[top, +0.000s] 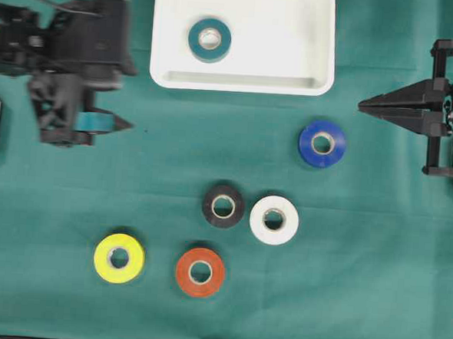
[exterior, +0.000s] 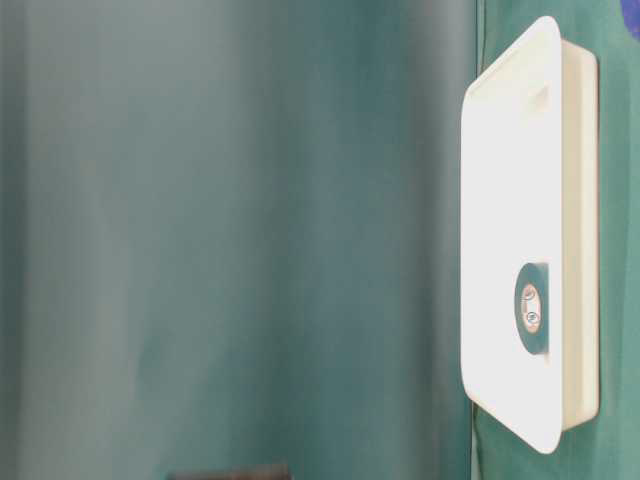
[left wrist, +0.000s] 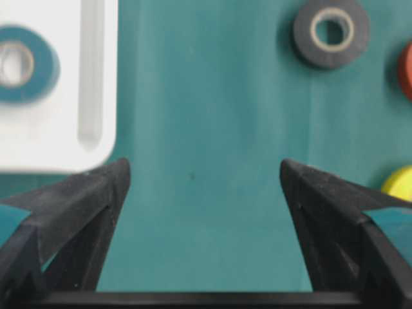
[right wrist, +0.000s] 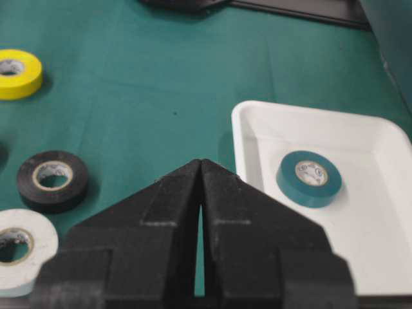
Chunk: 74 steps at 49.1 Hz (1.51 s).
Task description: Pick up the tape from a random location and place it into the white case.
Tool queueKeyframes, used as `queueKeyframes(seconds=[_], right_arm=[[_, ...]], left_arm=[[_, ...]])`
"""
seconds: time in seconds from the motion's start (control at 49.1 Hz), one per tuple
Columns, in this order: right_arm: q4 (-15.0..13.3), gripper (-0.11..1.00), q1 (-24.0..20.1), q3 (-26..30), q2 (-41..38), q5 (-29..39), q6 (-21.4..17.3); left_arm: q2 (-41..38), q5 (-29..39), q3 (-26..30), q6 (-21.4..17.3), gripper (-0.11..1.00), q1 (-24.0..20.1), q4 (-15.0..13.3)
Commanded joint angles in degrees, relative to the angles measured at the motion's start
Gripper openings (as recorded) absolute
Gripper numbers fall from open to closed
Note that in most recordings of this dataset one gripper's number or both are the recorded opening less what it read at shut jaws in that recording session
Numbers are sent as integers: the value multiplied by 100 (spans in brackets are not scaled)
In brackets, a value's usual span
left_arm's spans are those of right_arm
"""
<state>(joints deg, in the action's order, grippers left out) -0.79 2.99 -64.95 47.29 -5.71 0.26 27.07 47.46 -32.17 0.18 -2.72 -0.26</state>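
Observation:
A teal tape roll (top: pixel 210 39) lies flat inside the white case (top: pixel 309 75) at the top centre, also seen from table level as the roll (exterior: pixel 532 308) in the case (exterior: pixel 500 150). My left gripper (top: pixel 129 98) hovers left of the case's near corner, open and empty; in its wrist view the gripper (left wrist: pixel 203 167) frames only bare cloth. My right gripper (top: pixel 361 107) is shut on nothing, right of the case, pointing left. Its wrist view shows the gripper (right wrist: pixel 201 161), the teal roll (right wrist: pixel 309 178) and the case (right wrist: pixel 360 238).
Loose rolls lie on the green cloth: blue (top: pixel 323 143), black (top: pixel 223 206), white (top: pixel 274 219), yellow (top: pixel 119 257) and orange (top: pixel 200 272). The black roll (left wrist: pixel 331 32) sits to the right of the left gripper.

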Motion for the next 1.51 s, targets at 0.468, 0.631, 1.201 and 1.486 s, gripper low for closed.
queueKeyframes(seconds=[0.468, 0.631, 1.201, 1.486], right_arm=[[0, 0, 9, 176, 88, 123, -9], [0, 0, 0, 193, 88, 123, -9], [0, 0, 0, 202, 88, 290, 18], [18, 55, 53, 272, 88, 281, -44]], left_arm=[[1468, -360, -1222, 220, 100, -18, 9], [1468, -369, -1222, 220, 100, -53, 9], [1468, -439, -1222, 211, 100, -97, 9], [1468, -448, -1222, 220, 100, -97, 9]])
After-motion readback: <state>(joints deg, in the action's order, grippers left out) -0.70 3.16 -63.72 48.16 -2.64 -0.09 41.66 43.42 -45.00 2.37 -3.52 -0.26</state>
